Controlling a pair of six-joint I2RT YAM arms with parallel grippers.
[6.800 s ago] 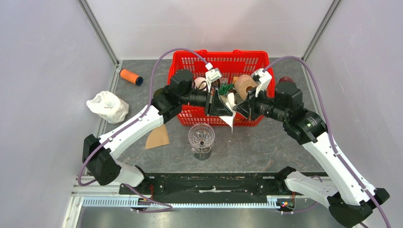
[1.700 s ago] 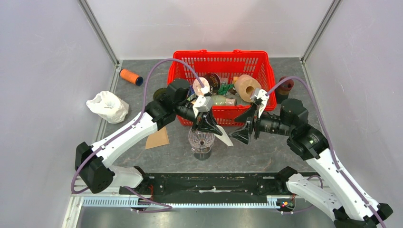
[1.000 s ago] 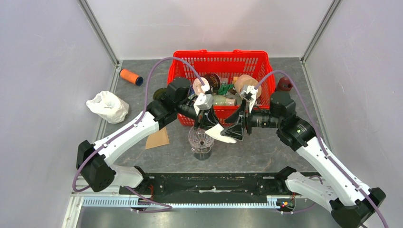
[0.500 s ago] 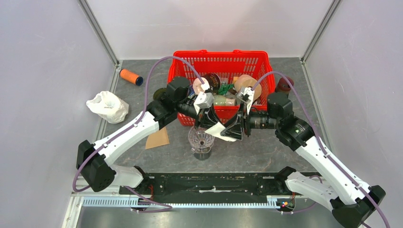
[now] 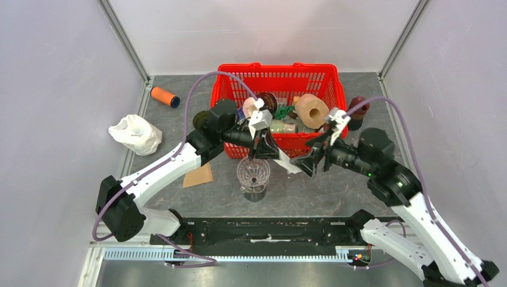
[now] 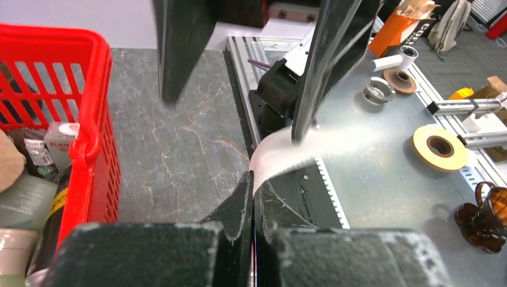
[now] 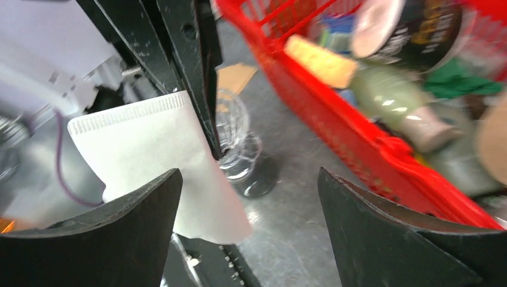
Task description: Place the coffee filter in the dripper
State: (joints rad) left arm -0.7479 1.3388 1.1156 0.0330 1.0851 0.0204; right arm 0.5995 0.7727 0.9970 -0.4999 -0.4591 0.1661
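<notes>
The white paper coffee filter [image 5: 291,165] hangs in the air just right of and above the clear glass dripper [image 5: 253,174]. My left gripper [image 5: 270,153] is shut on one edge of it. In the left wrist view the filter [image 6: 299,148] curves away from the pinched fingertips of that gripper [image 6: 253,177]. My right gripper [image 5: 315,159] stands open a little to the right of the filter, not touching it. Seen from the right wrist, the filter [image 7: 152,149] hangs by the left finger of the right gripper [image 7: 249,174], with the dripper [image 7: 240,149] behind.
A red basket [image 5: 236,78] full of jars and bottles stands right behind the dripper. A brown paper filter [image 5: 198,174] lies on the table left of the dripper. A white bag [image 5: 135,133], an orange roll [image 5: 165,96] and a dark red cup [image 5: 357,108] sit further out.
My right gripper, which was against the filter half a second ago, has opened wide and drawn back to the right. The left gripper still holds the filter and has shifted slightly back.
</notes>
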